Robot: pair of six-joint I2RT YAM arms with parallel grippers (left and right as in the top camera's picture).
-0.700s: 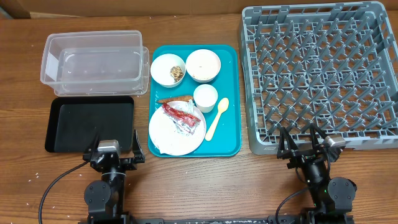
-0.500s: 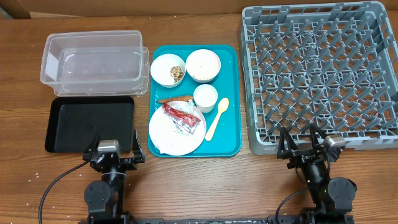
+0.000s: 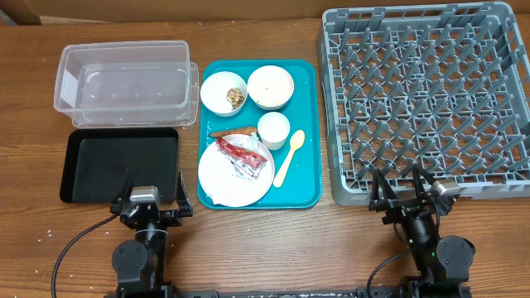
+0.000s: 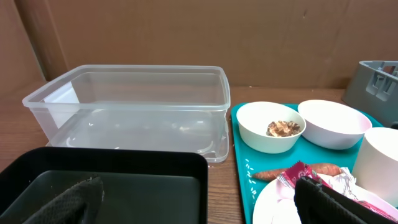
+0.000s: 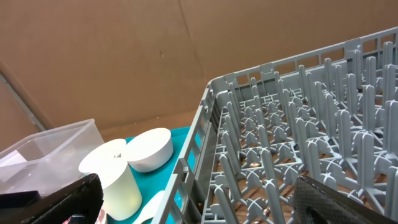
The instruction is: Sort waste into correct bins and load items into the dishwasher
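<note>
1. Begin with the left gripper (image 3: 153, 199), jaws apart and empty, near the black tray (image 3: 83, 165); leave the right gripper (image 3: 400, 199), likewise apart and empty, by the dish rack (image 3: 330, 116).
2. Reach for the foil wrapper (image 3: 243, 157) on the plate (image 3: 217, 180), inside the teal tray (image 3: 305, 194), mid-tabletop (image 3: 273, 248).
3. Pinch across its short width: long axis from far-left to near-right.
4. Lift straight up, clear of the food stick (image 3: 233, 132) just beyond.

Table (image 3: 273, 248): tub (image 3: 124, 83), tray (image 3: 120, 165), teal tray (image 3: 308, 178), rack (image 3: 426, 91)

No readable text, label, brand or number shows anywhere.
</note>
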